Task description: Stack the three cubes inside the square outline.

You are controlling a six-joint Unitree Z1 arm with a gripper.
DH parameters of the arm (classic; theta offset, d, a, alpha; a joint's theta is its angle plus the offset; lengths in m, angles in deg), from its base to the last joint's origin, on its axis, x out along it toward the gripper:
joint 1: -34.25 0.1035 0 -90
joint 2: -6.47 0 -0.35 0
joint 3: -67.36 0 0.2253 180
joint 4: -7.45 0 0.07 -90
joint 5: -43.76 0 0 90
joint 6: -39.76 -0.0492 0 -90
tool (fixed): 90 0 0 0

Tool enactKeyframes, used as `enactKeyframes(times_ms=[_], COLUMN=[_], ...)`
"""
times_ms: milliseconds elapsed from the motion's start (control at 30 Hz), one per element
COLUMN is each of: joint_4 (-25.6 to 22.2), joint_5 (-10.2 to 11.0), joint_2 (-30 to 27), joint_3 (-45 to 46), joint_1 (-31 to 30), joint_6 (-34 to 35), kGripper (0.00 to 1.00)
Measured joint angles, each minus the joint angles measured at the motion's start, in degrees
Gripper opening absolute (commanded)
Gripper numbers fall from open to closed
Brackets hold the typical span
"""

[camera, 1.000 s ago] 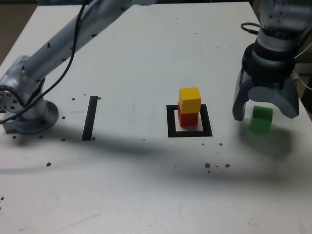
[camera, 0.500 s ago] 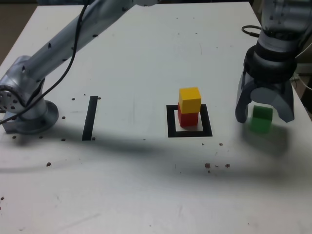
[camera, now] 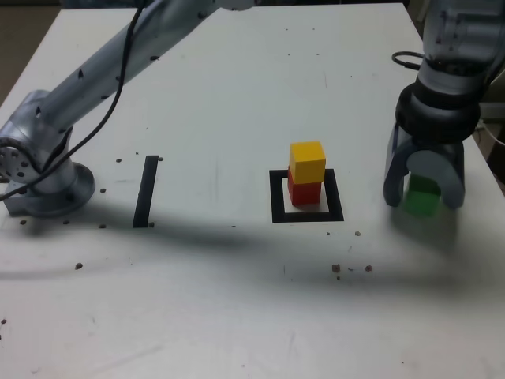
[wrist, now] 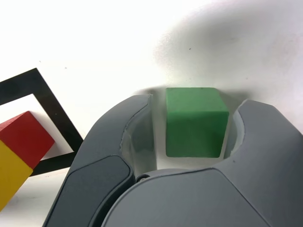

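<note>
Arm: the grey robot arm (camera: 118,59) starts at its round base (camera: 39,178) on the exterior view's left. It goes up and across the top of the picture. Then it comes down on the exterior view's right, with the wrist pointing straight down at the table.

Gripper: the gripper (camera: 423,189) hangs low over the white table (camera: 221,300). Its two grey fingers are apart, one on each side of the green cube. In the wrist view the gripper (wrist: 189,125) has a thin gap between each finger and the cube. It is not squeezing the cube.

Green cube: the green cube (camera: 421,196) sits on the table between the fingers, well apart from the square, on the exterior view's right. In the wrist view the green cube (wrist: 195,121) fills most of the space between the fingers.

Yellow cube: the yellow cube (camera: 307,162) sits on top of the red cube. A corner of it shows in the wrist view (wrist: 10,177).

Red cube: the red cube (camera: 303,192) stands inside the square outline, under the yellow one. The wrist view shows it too (wrist: 26,137).

Square outline: the black tape square (camera: 276,197) is near the middle of the table. Its white middle holds the two stacked cubes.

Black strip: a straight black strip (camera: 147,190) lies on the exterior view's left, near the base.

Cable: a black cable (camera: 118,95) hangs along the arm.
</note>
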Motion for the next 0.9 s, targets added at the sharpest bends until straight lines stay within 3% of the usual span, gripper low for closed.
enactKeyframes(times_ms=[267,533,900], joint_4=[0.2,1.8,2.2], joint_5=[-1.0,-1.8,-1.8], joint_2=[0.0,-0.5,-4.7], joint_3=[0.1,1.3,4.3], joint_1=[0.0,0.0,0.0], joint_6=[-0.2,-0.5,-0.7], kGripper=[0.46,0.22,0.21])
